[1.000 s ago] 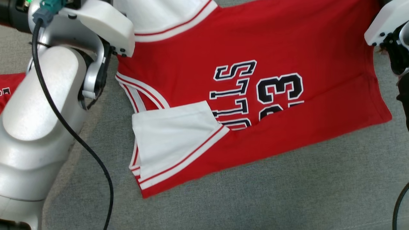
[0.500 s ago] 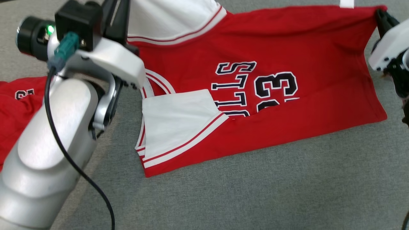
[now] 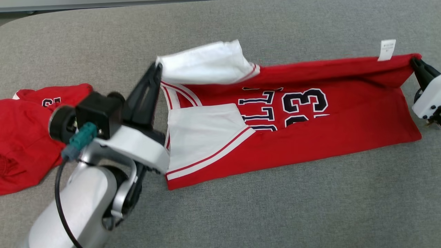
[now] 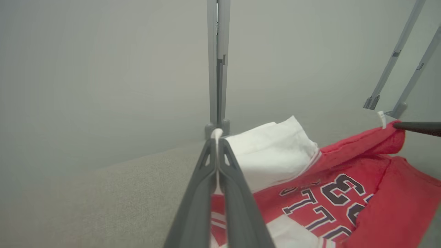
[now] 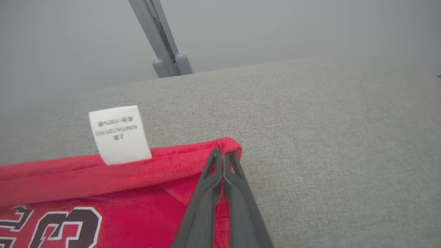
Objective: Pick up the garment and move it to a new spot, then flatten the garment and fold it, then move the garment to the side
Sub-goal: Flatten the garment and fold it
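- Head view shows the grey worktop point(image 3: 275, 213) spreading under and beyond both end effectors, with bare room on the robot's side of them.
- Next the garment point(image 3: 344, 120), red with white trim. Its long axis runs straight from the left end effector point(image 3: 157, 67) to the right end effector point(image 3: 414, 62). Its far edge hangs lifted and fairly taut between the two. The rest slopes down from them toward the robot and lies on the worktop, print upward.
- Another red cloth point(image 3: 24, 137) lies in a heap out to the left of the left end effector, well apart from the garment.
- Left end effector: pinched shut on the white corner point(image 3: 206, 63), which starts at its tip and billows off to its right.
- Right end effector: closed on the red hem corner point(image 5: 231, 144), with the cloth wrapped over its tip in the right wrist view.
- White tag point(image 3: 387, 49): stands up from the lifted edge, just left of the right end effector.
- Judgement: this looks like the flatten-and-fold stage. Each arm is nearest its own corner. The near edge lies below both and toward the robot, so the coming move turns on carrying the held edge evenly across the short axis. Uneven travel would likely skew the fold.
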